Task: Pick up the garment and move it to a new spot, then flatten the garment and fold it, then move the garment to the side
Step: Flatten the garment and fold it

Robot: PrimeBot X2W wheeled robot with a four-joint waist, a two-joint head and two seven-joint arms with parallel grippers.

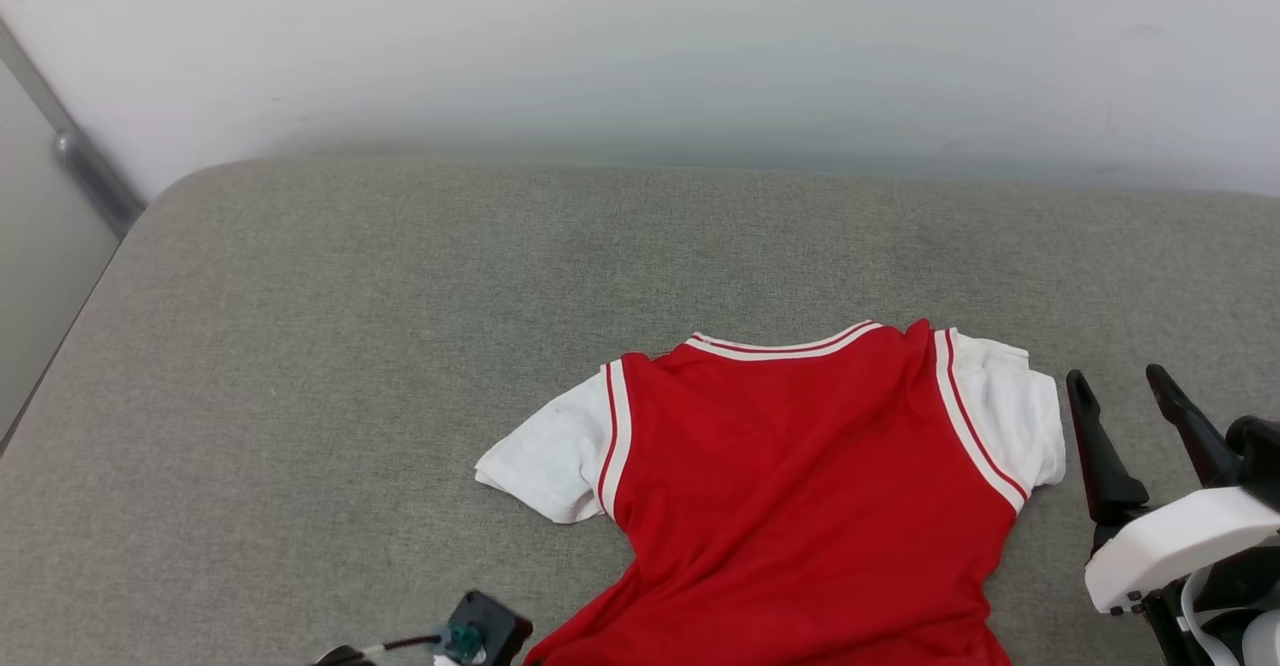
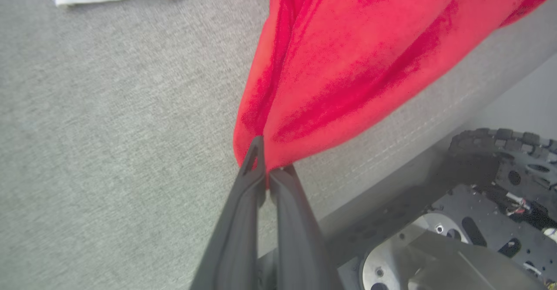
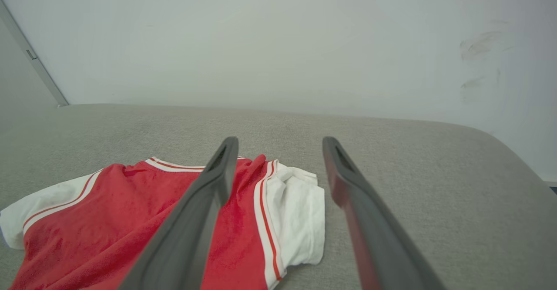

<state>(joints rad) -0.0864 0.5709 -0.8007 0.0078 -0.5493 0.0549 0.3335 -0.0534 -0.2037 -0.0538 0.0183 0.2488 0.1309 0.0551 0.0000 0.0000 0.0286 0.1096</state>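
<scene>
Pinching garment [image 2: 348,63] hem: left gripper [image 2: 266,172]

Red garment [image 1: 810,486], white sleeves, striped trim; grey surface [image 1: 350,346], seemingly flecked.

The table [image 1: 300,346] has a grey woven fabric top with rounded far corners and a stitched seam along its near edge. One shirt [image 1: 800,466] lies on it, right of the table's middle and toward its near edge. It is red, plain side up, with its collar toward the table's far edge and its white sleeves [image 1: 550,456] out to either side. One hem corner is lifted off the table.
</scene>
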